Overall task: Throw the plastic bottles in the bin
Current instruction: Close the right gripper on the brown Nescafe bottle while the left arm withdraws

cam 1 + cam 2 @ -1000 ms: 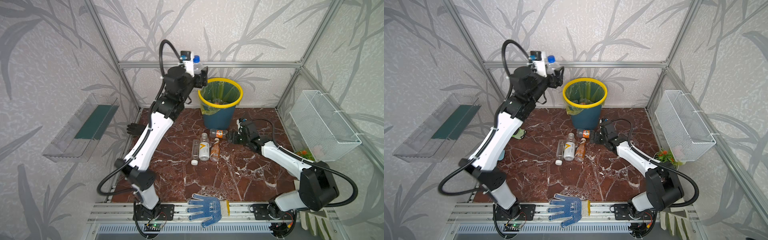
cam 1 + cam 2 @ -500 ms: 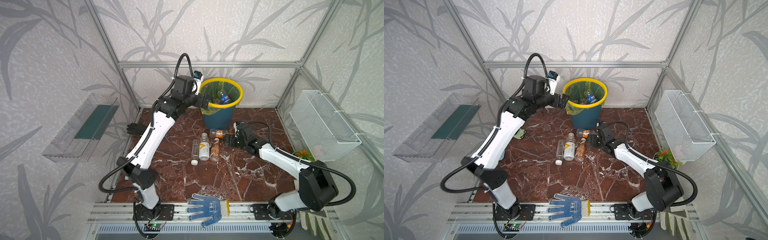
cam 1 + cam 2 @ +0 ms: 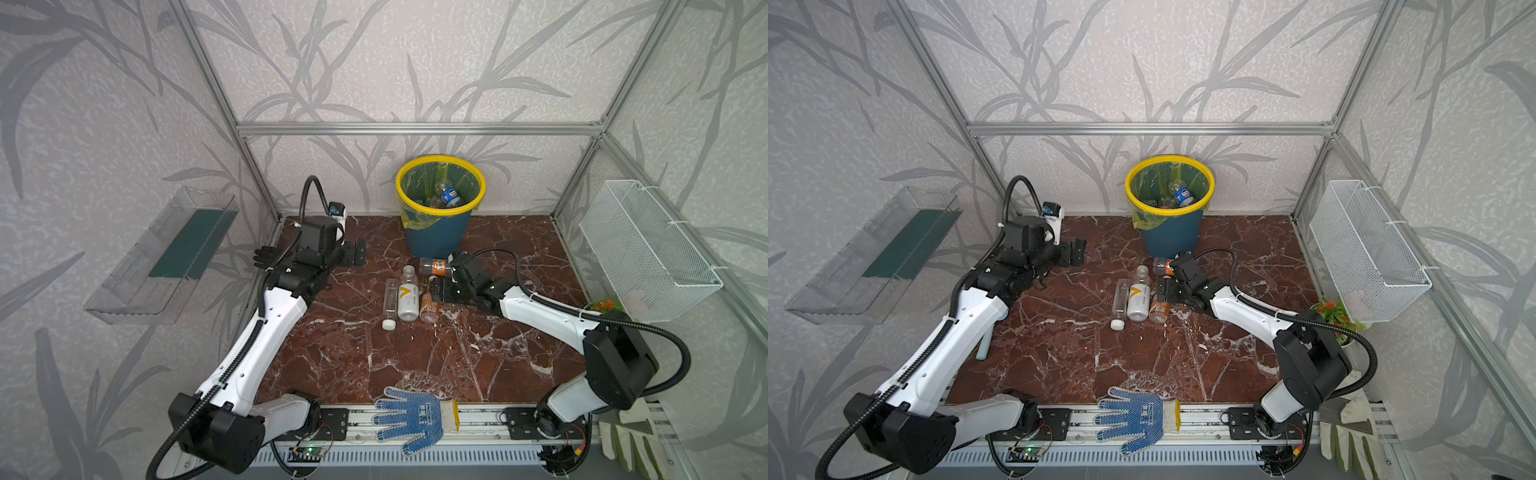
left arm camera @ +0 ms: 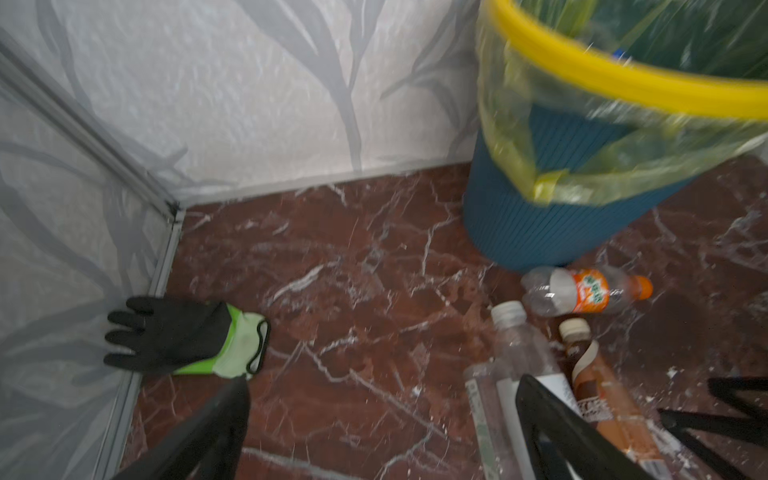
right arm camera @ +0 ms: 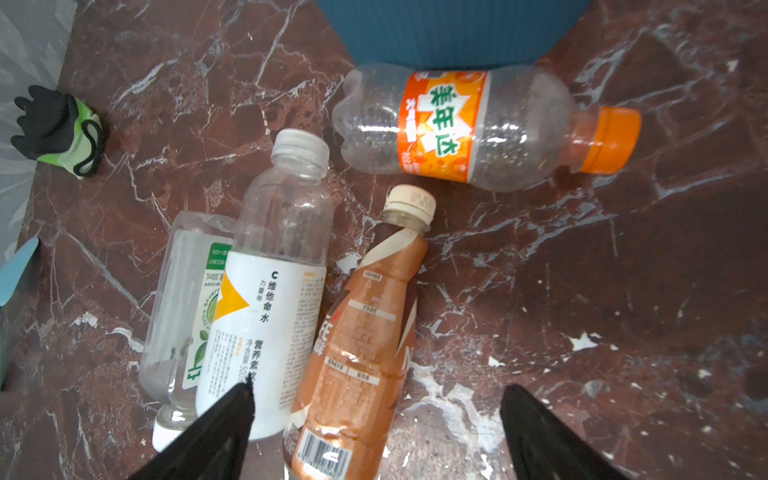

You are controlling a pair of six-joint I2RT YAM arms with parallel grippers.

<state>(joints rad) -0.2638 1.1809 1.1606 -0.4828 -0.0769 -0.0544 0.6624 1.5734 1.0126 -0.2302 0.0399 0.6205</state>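
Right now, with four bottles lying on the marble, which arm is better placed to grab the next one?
Right. The right gripper hangs open over the brown-labelled bottle, a finger on either side. The left gripper is open and empty near the black glove, farther from that bottle.

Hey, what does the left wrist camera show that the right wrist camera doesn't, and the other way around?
Only the left wrist view: the bin's yellow rim, its yellow-green liner bag, and the wall corner.
Only the right wrist view: the brown bottle whole, down to its barcode, and the print on the white-label bottle.
Both: the orange-label bottle lying by the bin's blue wall, the tops of those other two bottles, the black-and-green glove, and the marble floor.
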